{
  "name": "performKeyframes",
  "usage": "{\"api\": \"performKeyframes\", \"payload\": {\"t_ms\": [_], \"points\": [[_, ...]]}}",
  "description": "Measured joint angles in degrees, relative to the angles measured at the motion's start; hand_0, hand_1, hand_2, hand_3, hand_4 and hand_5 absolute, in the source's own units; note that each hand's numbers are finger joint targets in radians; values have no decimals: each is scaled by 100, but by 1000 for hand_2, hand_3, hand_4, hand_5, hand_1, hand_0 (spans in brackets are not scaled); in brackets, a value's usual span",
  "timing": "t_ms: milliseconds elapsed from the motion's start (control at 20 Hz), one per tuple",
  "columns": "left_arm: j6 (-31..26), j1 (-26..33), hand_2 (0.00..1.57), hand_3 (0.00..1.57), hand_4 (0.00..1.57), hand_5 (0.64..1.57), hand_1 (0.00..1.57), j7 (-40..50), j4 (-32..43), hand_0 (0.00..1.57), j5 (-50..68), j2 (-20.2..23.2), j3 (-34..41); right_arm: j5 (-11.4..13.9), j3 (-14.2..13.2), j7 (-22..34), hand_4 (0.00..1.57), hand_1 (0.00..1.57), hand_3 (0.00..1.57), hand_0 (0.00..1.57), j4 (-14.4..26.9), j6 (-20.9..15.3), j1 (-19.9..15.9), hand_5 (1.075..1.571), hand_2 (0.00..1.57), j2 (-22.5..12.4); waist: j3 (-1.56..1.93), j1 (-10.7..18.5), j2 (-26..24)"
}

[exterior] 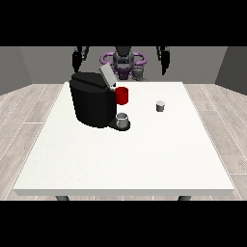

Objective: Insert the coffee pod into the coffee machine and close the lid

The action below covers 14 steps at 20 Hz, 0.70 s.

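Observation:
A black coffee machine [91, 103] stands on the left half of the white table [125, 159], its grey lid [107, 76] tilted up and open. A small grey cup [122, 118] sits on its drip base. The coffee pod [160, 105], a small grey-white cup, stands alone on the table to the machine's right. Both hands are raised behind the table's far edge, away from everything: the hand at the view's left [77, 59] and the hand at the view's right [165, 61] hang dark beside the robot's torso.
The machine's red pod holder sticks out from its right side, above the grey cup. The table's front edge runs along the bottom, with wood floor around.

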Motion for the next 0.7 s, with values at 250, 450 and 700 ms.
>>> {"api": "performKeyframes", "payload": {"t_ms": [250,450,700], "points": [[-314,-256,0,0,0,1571,0,-345,207,0,-298,519,68,-58,-57,-21,0,0,0,0,92,50,-136,1571,0,36,28,-14,175],[-678,-548,0,0,0,1571,0,-534,540,0,-657,1318,238,335,29,-166,0,0,0,0,7,-319,-219,1571,0,121,35,-266,462],[-971,-1208,0,0,0,1571,0,-511,1198,0,-914,1968,490,773,159,-41,0,0,0,0,-154,-702,-541,1571,0,201,36,-582,850]]}}
